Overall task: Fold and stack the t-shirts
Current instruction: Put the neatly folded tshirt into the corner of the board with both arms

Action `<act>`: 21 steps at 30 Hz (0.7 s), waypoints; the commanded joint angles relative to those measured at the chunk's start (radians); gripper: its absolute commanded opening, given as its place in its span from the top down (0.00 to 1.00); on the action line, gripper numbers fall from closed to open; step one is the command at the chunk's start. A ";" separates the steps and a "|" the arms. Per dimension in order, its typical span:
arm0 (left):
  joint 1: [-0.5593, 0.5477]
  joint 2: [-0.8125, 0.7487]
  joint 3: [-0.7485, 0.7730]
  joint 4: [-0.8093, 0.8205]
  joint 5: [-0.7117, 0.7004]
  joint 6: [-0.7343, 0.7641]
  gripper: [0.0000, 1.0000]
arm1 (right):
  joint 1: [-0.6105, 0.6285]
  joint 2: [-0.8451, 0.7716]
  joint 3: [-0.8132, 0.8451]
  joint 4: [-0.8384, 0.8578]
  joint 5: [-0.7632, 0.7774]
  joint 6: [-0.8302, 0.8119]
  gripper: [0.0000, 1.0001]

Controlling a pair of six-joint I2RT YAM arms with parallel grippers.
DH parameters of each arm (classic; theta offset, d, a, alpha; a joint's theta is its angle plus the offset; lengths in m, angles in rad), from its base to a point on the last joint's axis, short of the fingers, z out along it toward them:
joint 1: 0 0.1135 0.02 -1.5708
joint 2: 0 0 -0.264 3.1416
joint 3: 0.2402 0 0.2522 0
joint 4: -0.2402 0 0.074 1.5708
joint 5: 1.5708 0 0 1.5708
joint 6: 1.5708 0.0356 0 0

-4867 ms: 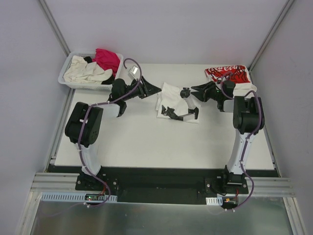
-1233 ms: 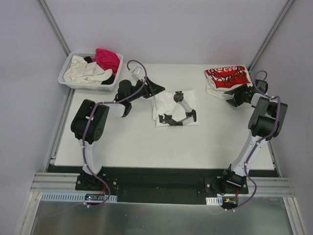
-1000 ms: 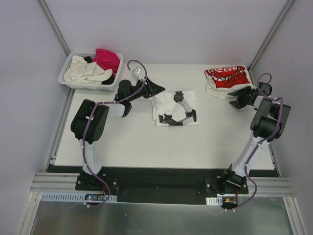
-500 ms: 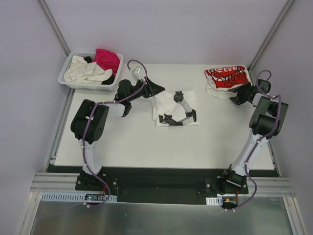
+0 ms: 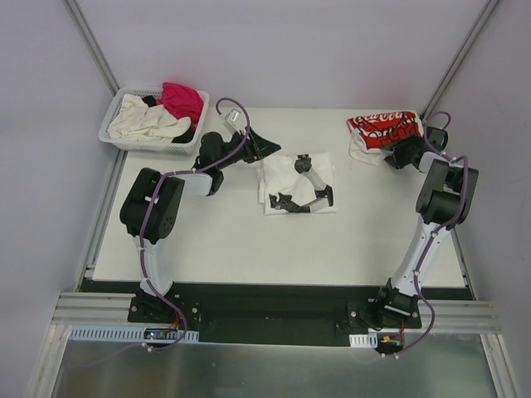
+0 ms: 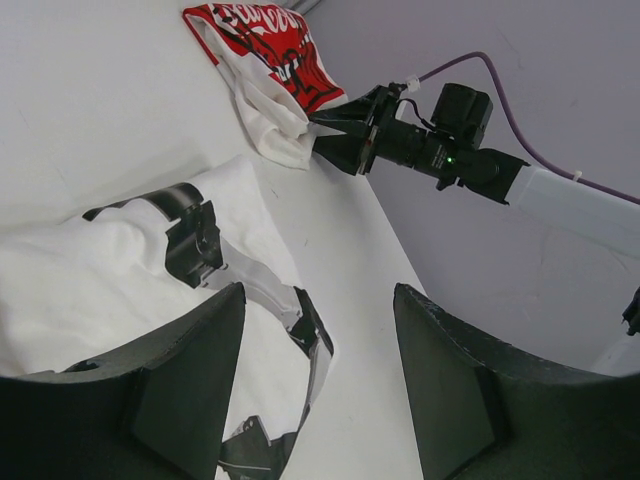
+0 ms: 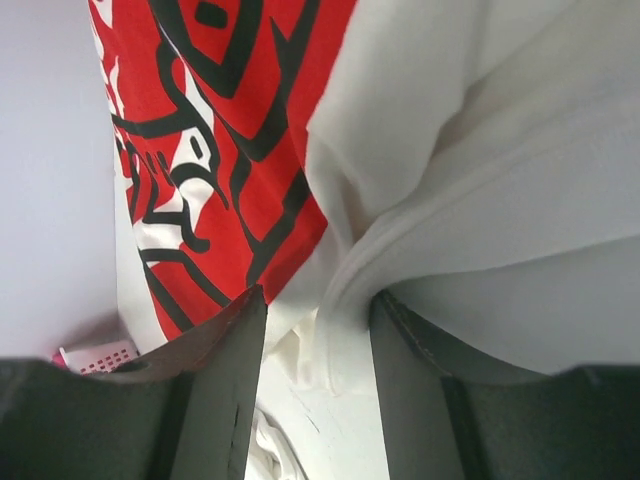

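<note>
A folded white t-shirt with a black print (image 5: 294, 184) lies mid-table. My left gripper (image 5: 270, 148) hovers open at its back left corner. In the left wrist view the two fingers (image 6: 190, 380) stand wide apart with nothing between them, above that shirt (image 6: 100, 270). The white t-shirt with red print (image 5: 383, 133) lies folded at the back right. My right gripper (image 5: 398, 152) is pushed against its near right edge. In the right wrist view my right gripper (image 7: 315, 310) is open, and a thick white fold of this shirt (image 7: 480, 150) sits between the jaws, touching the right one.
A white slotted basket (image 5: 110, 118) at the back left holds cream, magenta and black shirts. The table's right edge (image 5: 455, 240) runs close beside my right arm. The back walls stand just behind the red-printed shirt.
My right gripper has moved rightward to the edge of the red-printed shirt, and its jaws have narrowed around the fold. The left arm and the middle shirt have not moved.
</note>
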 commanded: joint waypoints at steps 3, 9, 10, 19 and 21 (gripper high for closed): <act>0.008 -0.013 0.035 0.025 0.029 -0.003 0.40 | 0.024 0.053 0.075 0.002 0.053 0.033 0.53; 0.008 -0.035 0.024 0.007 0.038 -0.006 0.40 | 0.044 0.105 0.155 -0.015 0.067 0.042 0.64; 0.008 -0.038 0.023 0.002 0.038 -0.003 0.40 | 0.046 0.111 0.162 -0.015 0.068 0.044 0.68; 0.013 -0.065 -0.009 -0.044 0.041 0.007 0.40 | 0.061 0.087 0.115 -0.017 0.079 0.039 0.99; 0.014 -0.085 -0.029 -0.053 0.043 0.001 0.40 | 0.061 0.041 0.034 0.003 0.077 0.038 0.99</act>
